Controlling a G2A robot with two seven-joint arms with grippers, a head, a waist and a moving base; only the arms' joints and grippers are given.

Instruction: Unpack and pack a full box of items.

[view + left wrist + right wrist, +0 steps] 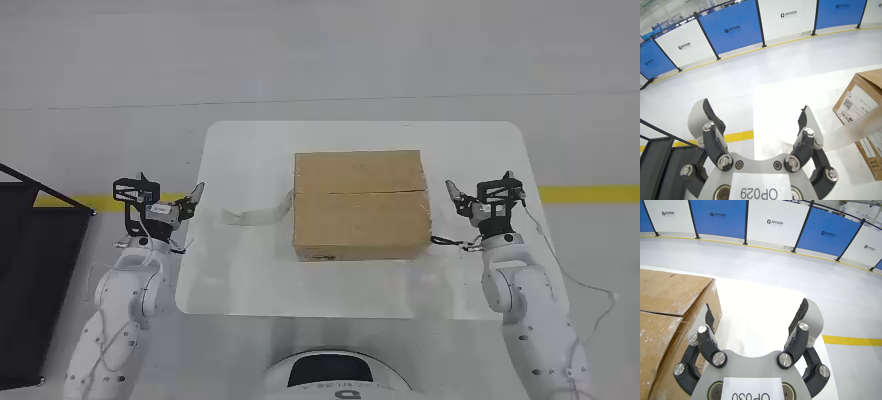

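A brown cardboard box (360,203) stands in the middle of the white table (250,280), its two top flaps down and meeting at a seam. A loose strip of clear tape (255,213) trails from the box's left side onto the table. My left gripper (170,203) is open at the table's left edge, apart from the box (859,106), with the tape strip (851,130) beside it. My right gripper (482,197) is open just off the box's right side (668,306), holding nothing.
A dark metal frame (30,260) stands on the floor left of the table. A yellow floor line (590,194) runs behind the table at both sides. Blue and white fence panels (772,222) ring the area farther off.
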